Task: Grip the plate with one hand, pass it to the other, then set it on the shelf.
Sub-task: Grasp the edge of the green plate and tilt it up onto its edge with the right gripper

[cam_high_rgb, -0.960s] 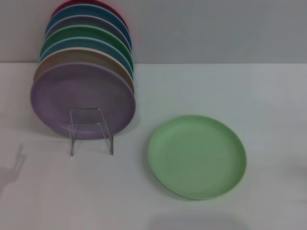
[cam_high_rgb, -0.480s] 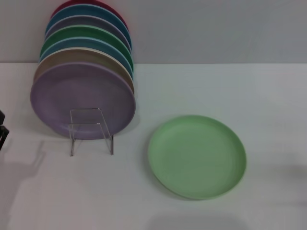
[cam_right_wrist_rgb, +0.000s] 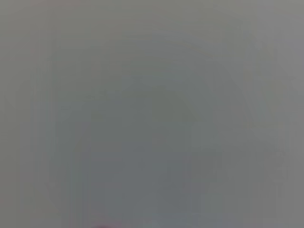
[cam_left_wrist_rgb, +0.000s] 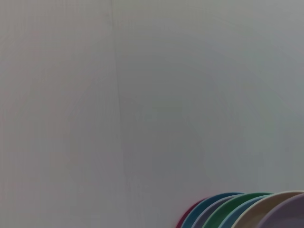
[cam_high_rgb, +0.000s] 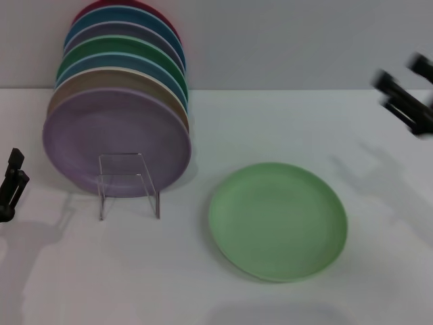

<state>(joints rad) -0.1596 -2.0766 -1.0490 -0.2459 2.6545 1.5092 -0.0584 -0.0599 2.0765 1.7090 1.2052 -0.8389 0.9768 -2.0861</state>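
Note:
The light mint-green plate [cam_high_rgb: 277,220] lies flat on the white table, right of centre. The metal wire stand [cam_high_rgb: 128,186] is to its left, in front of a lilac-purple plate [cam_high_rgb: 115,139]. My left gripper [cam_high_rgb: 12,181] reaches in at the table's left edge, left of the stand and far from the mint plate. My right gripper [cam_high_rgb: 399,78] is raised at the far right, above and behind the mint plate, with its fingers apart and nothing between them. The right wrist view shows only plain grey.
A row of several coloured plates [cam_high_rgb: 122,61] leans upright behind the lilac one, back toward the wall. Their rims show in the left wrist view [cam_left_wrist_rgb: 247,211]. White table surface [cam_high_rgb: 223,298] lies in front of the stand and the mint plate.
My left gripper has come further in at the left edge and risen. My right gripper has come into view at the upper right. The plates and the stand have not moved.

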